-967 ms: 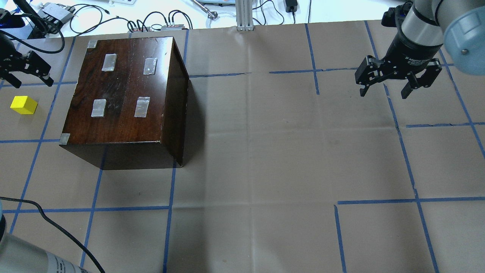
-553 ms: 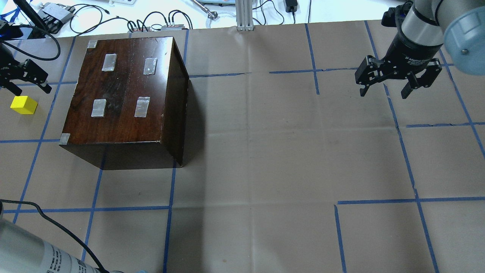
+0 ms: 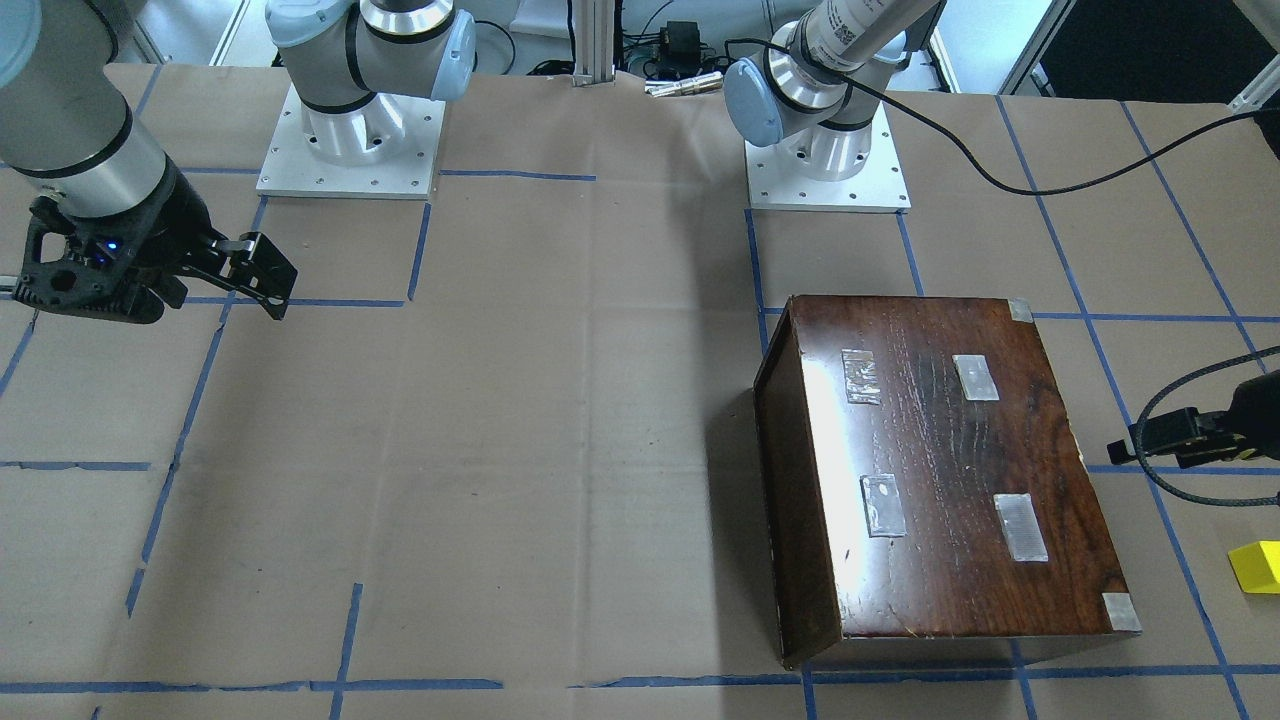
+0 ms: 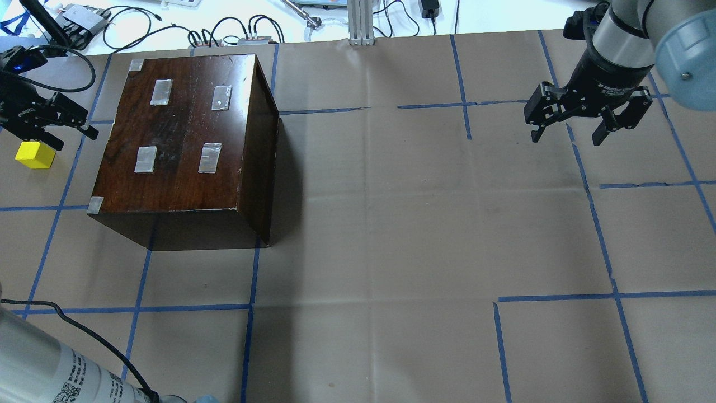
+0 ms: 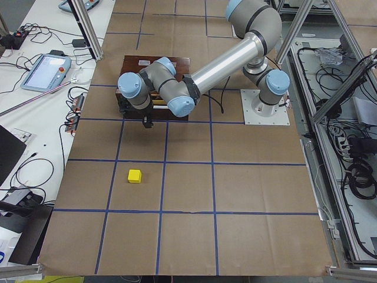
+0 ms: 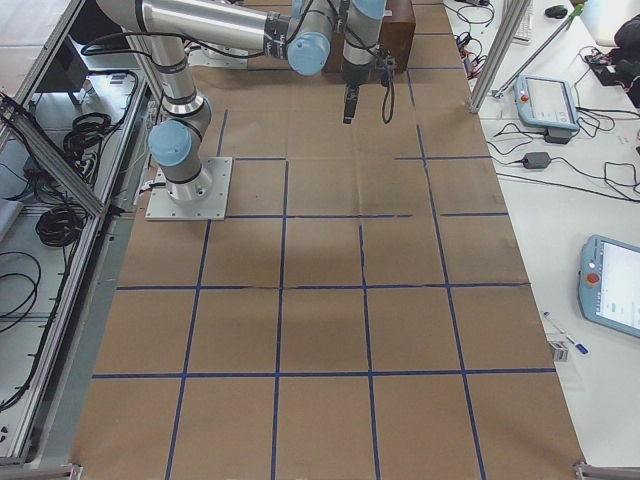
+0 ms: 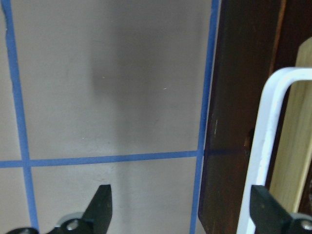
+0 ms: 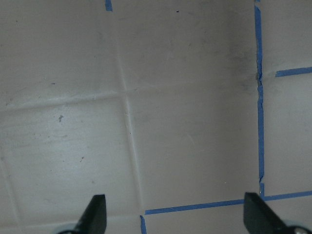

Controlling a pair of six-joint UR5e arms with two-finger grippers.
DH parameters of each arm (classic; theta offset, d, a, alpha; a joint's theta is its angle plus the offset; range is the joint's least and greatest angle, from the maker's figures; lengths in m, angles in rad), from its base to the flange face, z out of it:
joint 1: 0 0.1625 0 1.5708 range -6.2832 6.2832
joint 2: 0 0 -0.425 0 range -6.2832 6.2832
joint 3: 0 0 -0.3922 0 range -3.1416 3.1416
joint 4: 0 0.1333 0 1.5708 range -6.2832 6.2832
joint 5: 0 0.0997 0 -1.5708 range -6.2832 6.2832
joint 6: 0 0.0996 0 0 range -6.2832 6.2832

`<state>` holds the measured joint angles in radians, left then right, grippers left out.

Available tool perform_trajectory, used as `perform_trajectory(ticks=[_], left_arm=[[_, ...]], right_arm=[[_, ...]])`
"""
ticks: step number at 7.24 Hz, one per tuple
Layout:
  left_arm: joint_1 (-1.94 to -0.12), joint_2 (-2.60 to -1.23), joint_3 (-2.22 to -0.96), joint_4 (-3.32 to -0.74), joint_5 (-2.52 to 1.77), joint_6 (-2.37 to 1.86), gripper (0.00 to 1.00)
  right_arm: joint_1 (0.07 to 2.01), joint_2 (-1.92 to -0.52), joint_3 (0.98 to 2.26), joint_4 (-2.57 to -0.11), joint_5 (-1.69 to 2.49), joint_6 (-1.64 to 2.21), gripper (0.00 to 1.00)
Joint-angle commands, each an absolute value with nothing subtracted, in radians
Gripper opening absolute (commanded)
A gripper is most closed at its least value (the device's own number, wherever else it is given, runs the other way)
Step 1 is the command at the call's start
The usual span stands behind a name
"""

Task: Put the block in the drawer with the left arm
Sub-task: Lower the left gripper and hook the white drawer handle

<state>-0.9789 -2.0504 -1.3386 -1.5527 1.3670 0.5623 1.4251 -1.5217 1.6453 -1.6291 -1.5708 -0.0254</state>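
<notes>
The yellow block (image 4: 35, 155) lies on the paper-covered table left of the dark brown box (image 4: 184, 140); it also shows in the front view (image 3: 1260, 567) and the left side view (image 5: 135, 175). My left gripper (image 4: 70, 139) is open and empty, between the block and the box's left face. In the left wrist view my left gripper (image 7: 183, 207) looks down at the box's dark face (image 7: 234, 122), a white handle (image 7: 265, 146) and pale wood (image 7: 297, 146). No drawer juts out in the overhead view. My right gripper (image 4: 568, 138) is open and empty far to the right.
The box (image 3: 950, 470) has grey tape patches (image 4: 210, 158) on its lid. Cables and devices (image 4: 235, 33) lie beyond the table's far edge. Blue tape lines (image 4: 251, 280) grid the brown paper. The right wrist view shows only paper under my right gripper (image 8: 175, 214).
My left gripper has moved down, staying near the block and the box's left face, and has turned a little. The block, box and right arm have not moved.
</notes>
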Motion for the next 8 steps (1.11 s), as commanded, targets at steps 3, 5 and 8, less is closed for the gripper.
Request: perform_trajectory(ticks=[3,5,8], left_arm=[[-0.966,-2.06,-1.368,-1.568,1.302,0.563,0.99],[-0.969,-2.059,-1.396,-1.568,1.304,0.561,0.99],[-0.976,-2.054,-1.404,-1.566,1.302,0.558,0.99]], right_arm=[[1.425,-1.522,1.646,-1.629,-1.571,-0.026,1.0],[1.425,-1.522,1.646,-1.629,-1.571,-0.025,1.0],[1.425,-1.52,1.646,-1.629,-1.571,-0.026,1.0]])
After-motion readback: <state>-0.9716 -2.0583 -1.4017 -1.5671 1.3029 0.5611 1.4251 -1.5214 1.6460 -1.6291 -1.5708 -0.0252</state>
